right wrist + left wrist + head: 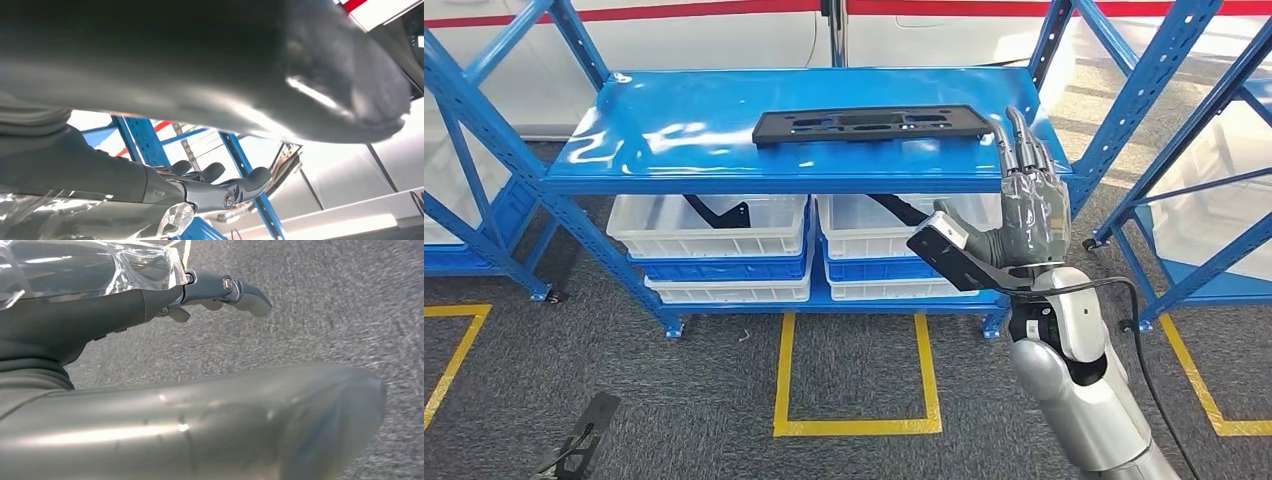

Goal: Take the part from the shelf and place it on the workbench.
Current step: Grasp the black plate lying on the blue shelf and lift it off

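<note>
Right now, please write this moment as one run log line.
phase: reach | right hand: raised, open, beside shelf front edge | black part: on top shelf, untouched | left hand: hanging above floor

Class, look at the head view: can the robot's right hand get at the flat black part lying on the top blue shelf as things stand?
Probably yes. The right hand is raised with fingers apart, beside the right end of the black part, which lies uncovered on the blue shelf; nothing stands between them.
</note>
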You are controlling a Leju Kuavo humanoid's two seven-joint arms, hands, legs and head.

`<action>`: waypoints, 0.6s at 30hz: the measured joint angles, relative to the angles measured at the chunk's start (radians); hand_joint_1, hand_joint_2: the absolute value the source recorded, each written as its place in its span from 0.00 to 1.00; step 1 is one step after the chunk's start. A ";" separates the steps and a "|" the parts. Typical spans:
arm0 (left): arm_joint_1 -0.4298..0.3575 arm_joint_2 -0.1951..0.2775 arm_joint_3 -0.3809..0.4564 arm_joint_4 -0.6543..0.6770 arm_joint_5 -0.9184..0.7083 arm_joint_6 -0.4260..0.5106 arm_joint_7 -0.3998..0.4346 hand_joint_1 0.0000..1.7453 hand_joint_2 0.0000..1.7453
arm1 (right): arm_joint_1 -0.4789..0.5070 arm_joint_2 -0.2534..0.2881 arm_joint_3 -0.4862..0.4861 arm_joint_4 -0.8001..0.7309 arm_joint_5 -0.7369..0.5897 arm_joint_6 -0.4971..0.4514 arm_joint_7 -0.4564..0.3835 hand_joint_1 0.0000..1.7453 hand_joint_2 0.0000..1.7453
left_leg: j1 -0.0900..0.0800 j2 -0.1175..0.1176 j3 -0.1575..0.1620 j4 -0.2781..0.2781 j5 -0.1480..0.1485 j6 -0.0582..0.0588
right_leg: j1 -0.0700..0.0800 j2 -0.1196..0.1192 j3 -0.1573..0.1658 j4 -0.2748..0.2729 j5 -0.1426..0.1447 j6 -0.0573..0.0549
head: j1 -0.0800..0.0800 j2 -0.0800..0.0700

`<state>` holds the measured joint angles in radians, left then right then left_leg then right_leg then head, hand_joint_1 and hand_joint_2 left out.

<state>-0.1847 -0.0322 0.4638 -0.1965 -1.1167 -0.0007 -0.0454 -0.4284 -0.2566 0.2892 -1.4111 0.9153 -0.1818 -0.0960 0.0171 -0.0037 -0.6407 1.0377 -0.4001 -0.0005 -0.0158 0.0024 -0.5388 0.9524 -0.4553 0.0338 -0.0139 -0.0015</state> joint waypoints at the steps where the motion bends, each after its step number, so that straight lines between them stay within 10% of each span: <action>1: 0.000 0.000 0.000 0.000 0.000 -0.001 0.000 0.00 0.00 | -0.001 -0.004 0.000 0.000 0.009 0.001 0.004 0.00 0.00 | -0.002 0.001 0.021 -0.046 0.012 0.006 | 0.001 0.000 0.003 -0.001 -0.005 0.006 | 0.000 0.000; 6: 0.001 0.000 0.000 0.001 -0.001 -0.005 0.000 0.00 0.00 | -0.003 -0.018 0.001 0.002 0.027 0.004 0.013 0.00 0.00 | -0.004 -0.003 0.047 -0.074 -0.002 0.043 | 0.003 0.000 -0.001 0.031 -0.026 0.028 | 0.002 0.000; 11: 0.006 0.000 0.000 0.002 -0.001 -0.005 0.000 0.00 0.00 | 0.005 -0.027 0.003 0.009 0.027 0.004 0.012 0.00 0.00 | -0.012 -0.008 0.074 -0.075 -0.026 0.064 | 0.005 -0.001 -0.177 0.318 -0.121 0.031 | 0.005 0.000; 15: 0.008 -0.001 0.000 0.002 0.000 -0.005 -0.002 0.00 0.00 | 0.007 -0.032 0.004 0.011 0.027 0.005 0.012 0.00 0.00 | -0.022 -0.014 0.120 -0.077 -0.059 0.063 | 0.018 0.000 -0.122 0.111 0.037 -0.002 | 0.005 0.000; 18: 0.007 -0.002 0.000 0.002 0.001 -0.005 -0.002 0.00 0.00 | 0.005 -0.035 0.005 0.011 0.027 0.011 0.012 0.00 0.00 | -0.022 -0.017 0.136 -0.082 -0.073 0.051 | 0.028 0.000 -0.082 0.014 0.053 -0.014 | 0.005 0.000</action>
<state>-0.1780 -0.0344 0.4640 -0.1940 -1.1157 -0.0057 -0.0472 -0.4231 -0.2914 0.2938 -1.4002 0.9424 -0.1708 -0.0842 -0.0047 -0.0202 -0.5047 0.9556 -0.4727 0.0510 0.0118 0.0025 -0.6207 0.9665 -0.4023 0.0194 -0.0086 -0.0014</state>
